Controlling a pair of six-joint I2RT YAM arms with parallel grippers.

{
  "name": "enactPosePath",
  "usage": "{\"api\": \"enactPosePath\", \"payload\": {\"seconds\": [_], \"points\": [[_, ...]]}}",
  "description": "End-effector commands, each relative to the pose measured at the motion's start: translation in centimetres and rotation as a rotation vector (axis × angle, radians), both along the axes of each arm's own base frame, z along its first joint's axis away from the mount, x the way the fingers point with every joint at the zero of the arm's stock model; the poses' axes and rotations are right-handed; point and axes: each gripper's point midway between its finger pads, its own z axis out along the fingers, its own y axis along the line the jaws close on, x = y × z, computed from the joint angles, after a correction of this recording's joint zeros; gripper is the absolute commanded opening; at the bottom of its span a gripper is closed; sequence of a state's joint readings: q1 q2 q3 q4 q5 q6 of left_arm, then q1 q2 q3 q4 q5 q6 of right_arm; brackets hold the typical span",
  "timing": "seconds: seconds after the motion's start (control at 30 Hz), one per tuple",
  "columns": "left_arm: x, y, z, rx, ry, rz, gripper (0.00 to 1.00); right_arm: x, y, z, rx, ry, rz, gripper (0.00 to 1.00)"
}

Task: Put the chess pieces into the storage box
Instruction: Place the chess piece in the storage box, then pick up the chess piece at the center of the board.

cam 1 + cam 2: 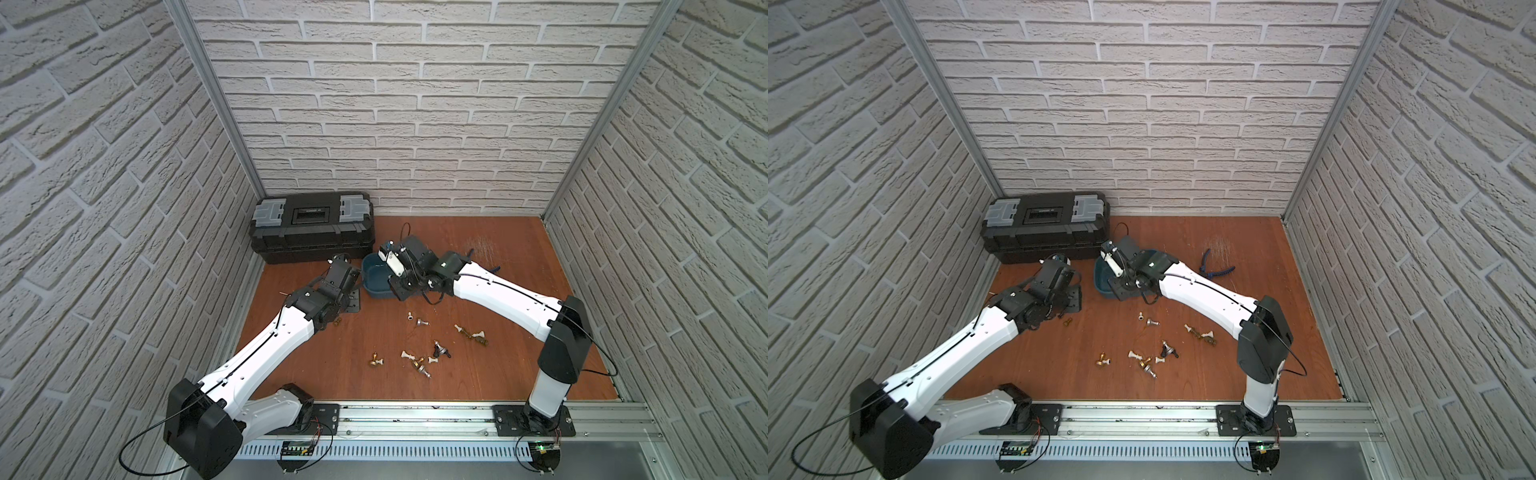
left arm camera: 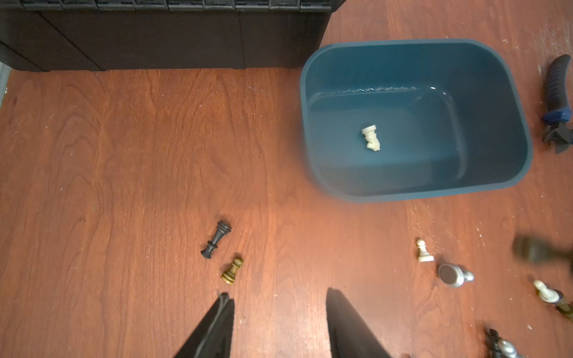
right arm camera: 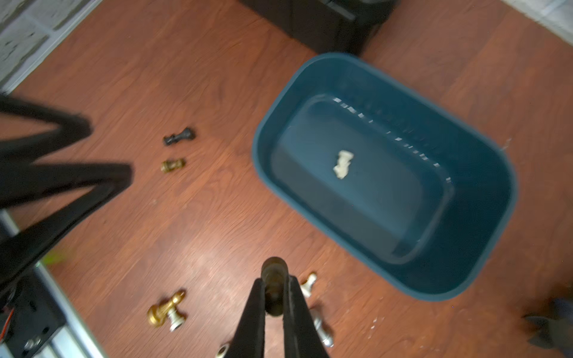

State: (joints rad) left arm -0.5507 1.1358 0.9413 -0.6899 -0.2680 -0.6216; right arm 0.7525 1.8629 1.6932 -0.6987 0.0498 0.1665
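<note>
An aluminium rail runs along the front edge and carries the bases of the left arm and the right arm. Beyond it, on the reddish wooden surface, most of the chess pieces lie in a loose scatter of gold, white, silver and black, nearly all tipped over. Farther in, a white pawn lies tipped over just beside a silver piece lying on its side. On the left arm's side, apart from the main group, a gold pawn and a black piece lie close together. The left jaws stand clearly apart above the wood near these two, with nothing between them. The right jaws are clamped on a dark gold piece (its round base faces the right wrist camera), clear of the surface. In that view it shows against bare wood just short of the storage box. The storage box sits upright between the two wrists and holds a single white knight, lying on its side. Blue-handled pliers lie near it on the right arm's side. A black toolbox with grey latches stands against the brick wall.
</note>
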Motion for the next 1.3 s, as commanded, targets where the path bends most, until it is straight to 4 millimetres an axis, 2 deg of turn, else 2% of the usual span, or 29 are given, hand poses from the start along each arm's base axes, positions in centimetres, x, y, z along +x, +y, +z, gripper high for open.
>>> {"api": "enactPosePath", "payload": {"seconds": [0.0, 0.17, 0.3, 0.37, 0.43, 0.53, 0.67, 0.73, 0.8, 0.9, 0.97, 1.07, 1.13, 1.27], "points": [[0.3, 0.2, 0.9, 0.010, -0.020, -0.001, 0.53, 3.6, -1.4, -3.7, -0.054, 0.064, -0.053, 0.08], [0.1, 0.0, 0.7, 0.003, -0.009, -0.011, 0.53, 7.3, -2.0, -6.8, -0.060, 0.105, -0.100, 0.08], [0.2, -0.3, 0.2, -0.002, 0.005, -0.018, 0.53, 8.5, -2.8, -8.3, -0.094, 0.125, -0.116, 0.13], [0.2, -0.4, -0.1, -0.003, 0.011, -0.021, 0.53, 8.5, -3.0, -8.1, -0.096, 0.125, -0.116, 0.15], [0.2, -0.7, -0.2, -0.005, 0.017, -0.030, 0.53, 8.2, -3.0, -7.4, -0.085, 0.118, -0.112, 0.23], [0.4, -1.4, -0.3, -0.003, 0.019, -0.068, 0.53, 7.4, -3.1, -5.3, -0.045, 0.104, -0.108, 0.32], [0.6, -4.2, 0.6, 0.044, -0.019, -0.209, 0.53, 5.5, -4.2, -1.6, 0.017, 0.057, -0.119, 0.39], [0.3, -6.7, 1.1, 0.087, -0.052, -0.335, 0.53, 4.1, -5.1, 0.3, 0.053, 0.025, -0.126, 0.41], [-0.7, -10.3, 1.1, 0.147, -0.075, -0.514, 0.54, 2.4, -6.4, 1.4, 0.082, -0.001, -0.139, 0.42], [-3.5, -15.1, -0.7, 0.249, -0.048, -0.771, 0.56, -0.5, -8.3, 1.8, 0.114, -0.013, -0.153, 0.43], [-5.2, -16.9, -2.7, 0.297, 0.012, -0.848, 0.56, -2.5, -9.2, 1.5, 0.144, -0.001, -0.159, 0.43], [-6.4, -18.3, -5.3, 0.333, 0.125, -0.839, 0.55, -5.2, -10.3, 0.5, 0.200, 0.024, -0.177, 0.43], [-7.5, -19.6, -6.8, 0.355, 0.134, -0.879, 0.55, -6.5, -11.2, -0.4, 0.217, 0.028, -0.201, 0.42], [-7.9, -22.1, -7.8, 0.304, 0.100, -0.893, 0.54, -8.0, -12.8, -0.7, 0.243, -0.002, -0.241, 0.41]]}}
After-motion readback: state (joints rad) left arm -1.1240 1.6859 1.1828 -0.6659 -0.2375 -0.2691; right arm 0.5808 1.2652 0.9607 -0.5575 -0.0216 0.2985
